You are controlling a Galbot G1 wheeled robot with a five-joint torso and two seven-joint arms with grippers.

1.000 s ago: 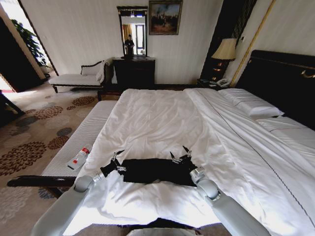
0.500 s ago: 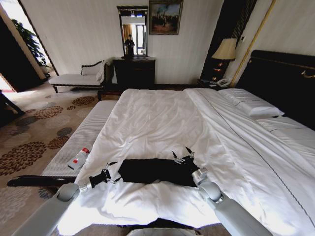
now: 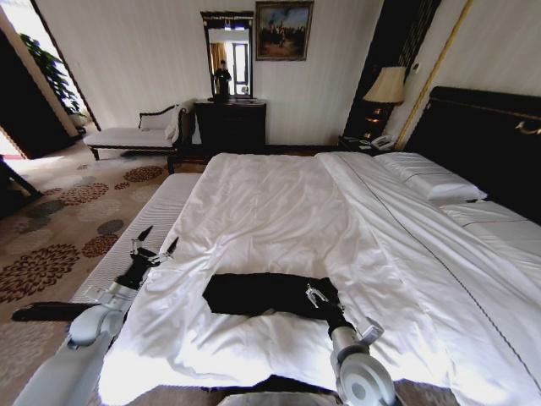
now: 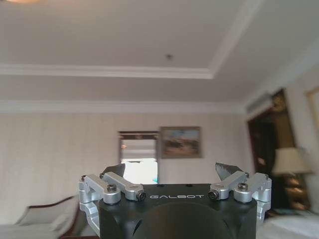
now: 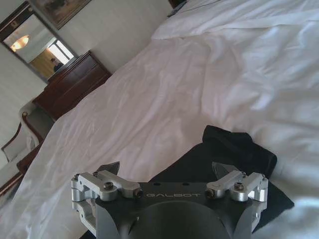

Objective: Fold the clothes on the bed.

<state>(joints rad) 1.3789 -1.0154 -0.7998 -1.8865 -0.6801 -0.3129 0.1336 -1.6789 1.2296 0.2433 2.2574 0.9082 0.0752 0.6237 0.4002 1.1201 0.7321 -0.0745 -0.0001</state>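
The clothes [image 3: 254,293] are one black T-shirt lying as a narrow folded band across the near part of the bed [image 3: 279,203]. My right gripper [image 3: 317,294] hovers over the band's right end, open, with nothing between its fingers. In the right wrist view that gripper [image 5: 167,168] stands open just above the black cloth [image 5: 234,149]. My left gripper [image 3: 153,245] is open and raised off the bed's left side, clear of the shirt. The left wrist view has the left gripper [image 4: 169,172] pointing up at the far wall and ceiling.
A pale bench [image 3: 148,224] runs along the bed's left edge under my left arm. Pillows [image 3: 431,182] and the dark headboard [image 3: 482,135] are at the right. A dresser [image 3: 230,123], a chaise [image 3: 135,135] and a lamp [image 3: 387,85] stand by the far wall.
My left gripper left the shirt's left end, swinging out left and up over the bench. The right gripper drew back toward me over the shirt's right end. The shirt stayed folded.
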